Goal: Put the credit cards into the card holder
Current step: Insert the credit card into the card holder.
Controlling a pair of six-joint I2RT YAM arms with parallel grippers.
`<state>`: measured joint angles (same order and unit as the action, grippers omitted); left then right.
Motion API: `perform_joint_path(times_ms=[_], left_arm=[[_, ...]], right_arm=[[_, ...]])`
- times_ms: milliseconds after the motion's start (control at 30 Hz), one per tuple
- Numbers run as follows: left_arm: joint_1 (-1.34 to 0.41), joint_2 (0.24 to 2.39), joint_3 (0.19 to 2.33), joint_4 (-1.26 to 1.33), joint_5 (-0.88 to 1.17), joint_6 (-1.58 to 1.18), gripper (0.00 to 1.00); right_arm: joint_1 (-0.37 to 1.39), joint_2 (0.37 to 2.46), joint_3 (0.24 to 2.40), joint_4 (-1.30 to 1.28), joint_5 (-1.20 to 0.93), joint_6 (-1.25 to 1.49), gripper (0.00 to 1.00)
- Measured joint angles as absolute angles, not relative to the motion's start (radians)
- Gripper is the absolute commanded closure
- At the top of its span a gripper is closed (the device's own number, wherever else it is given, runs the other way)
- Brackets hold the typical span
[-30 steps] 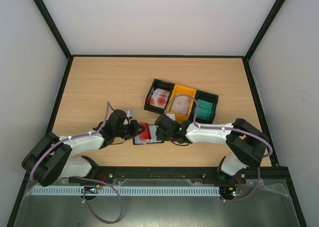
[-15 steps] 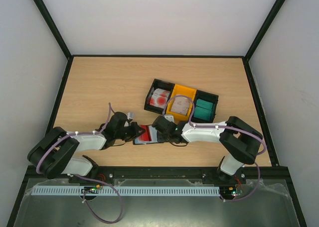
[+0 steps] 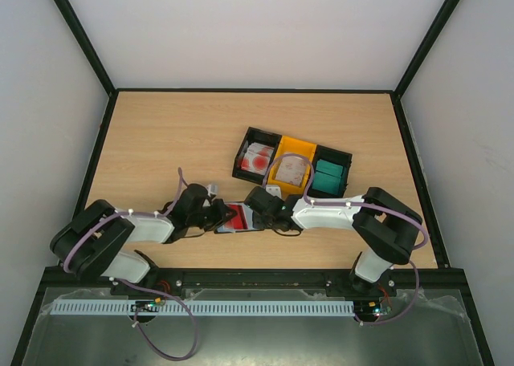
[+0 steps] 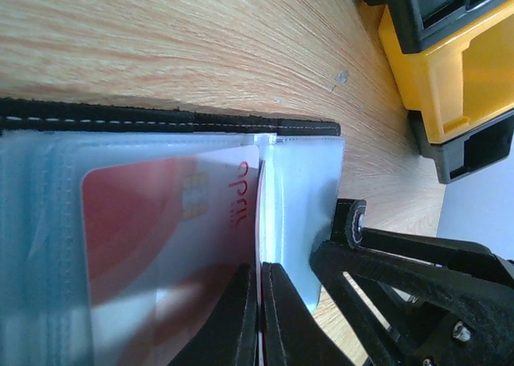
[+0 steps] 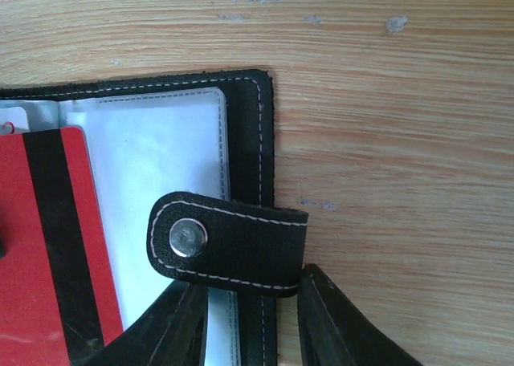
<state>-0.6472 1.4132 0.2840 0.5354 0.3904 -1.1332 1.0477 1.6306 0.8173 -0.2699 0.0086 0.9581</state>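
Black folding leather-like card holder (image 5: 259, 141) lies open and flat on the pale wooden tabletop (image 3: 161, 141), on the near side of the yellow plastic bin (image 3: 298, 144) and a little to its left, apart from it. A red-and-white plastic card (image 4: 152, 237) sits among its clear sleeves (image 4: 301, 197).

Touching the yellow bin's left side is a black rectangular bin (image 3: 242, 159) with more red-and-white cards (image 3: 257, 159). On its right, a second black bin (image 3: 334, 151) holds teal cards (image 3: 331, 175). The yellow bin itself holds pale beige cards (image 3: 293, 171).

Both grippers crowd the holder's two ends. The left gripper (image 4: 259, 274) is clenched tight, and the edge of the card and a sleeve leaf run into the seam between its fingers. Which of them is pinched, I cannot tell. The right gripper (image 5: 255, 282) has its jaws partly apart, astride the holder's stitched edge just below the snap tab (image 5: 229, 250), not clamped on it.

From above, a red patch and pale sleeves show between the grippers. The left wrist view shows the card's chip and lettering through the sleeve. The right wrist view shows a black stripe on red and the tab's metal stud (image 5: 187, 237).
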Motion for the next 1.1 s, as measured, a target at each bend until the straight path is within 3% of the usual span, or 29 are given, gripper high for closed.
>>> perform_joint_path(times_ms=[767, 1100], left_arm=[[-0.696, 1.478, 0.297, 0.609, 0.355, -1.113, 0.96], [-0.717, 1.481, 0.317, 0.547, 0.322, -1.084, 0.83]], right_arm=[[1.048, 1.631, 0.809, -0.249, 0.008, 0.994, 0.74], [1.048, 1.631, 0.808, -0.244, 0.008, 0.996, 0.74]])
